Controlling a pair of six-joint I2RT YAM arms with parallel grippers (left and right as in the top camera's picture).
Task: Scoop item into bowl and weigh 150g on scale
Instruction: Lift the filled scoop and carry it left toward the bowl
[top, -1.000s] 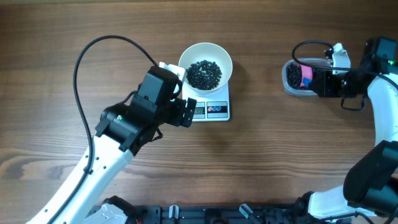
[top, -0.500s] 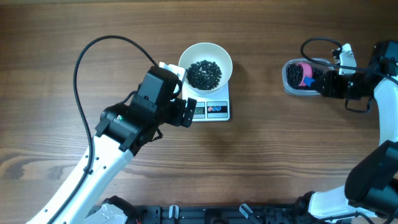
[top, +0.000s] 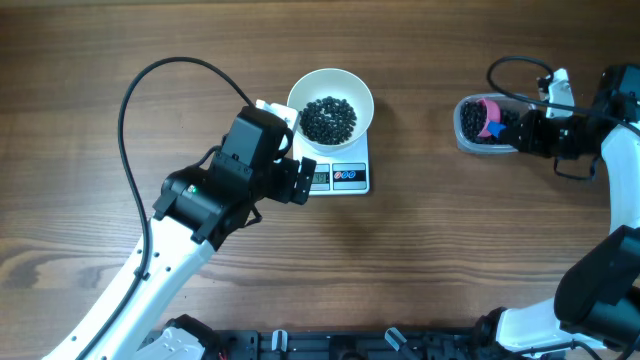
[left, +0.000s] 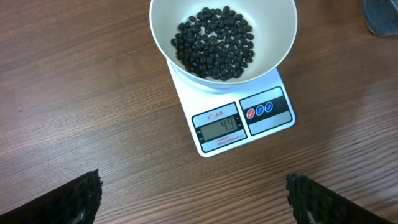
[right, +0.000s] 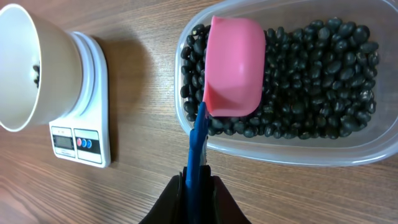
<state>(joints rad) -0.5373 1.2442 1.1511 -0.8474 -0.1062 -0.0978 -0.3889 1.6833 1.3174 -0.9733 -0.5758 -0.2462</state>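
Beans (left: 214, 40): some in the bowl (left: 280, 28) on the scale (left: 214, 146); the rest in the tub (right: 280, 152), well apart to our right.
Right claw (right: 196, 186): clenched on the blue handle of the scoop (right: 233, 65), which lies in the tub.
Left claw (left: 196, 199): released, empty, near the scale.
Risk one: we judge the thin handle may twist, spilling beans onto the worktop in transit.
Risk two: heaped loads could overshoot the target.
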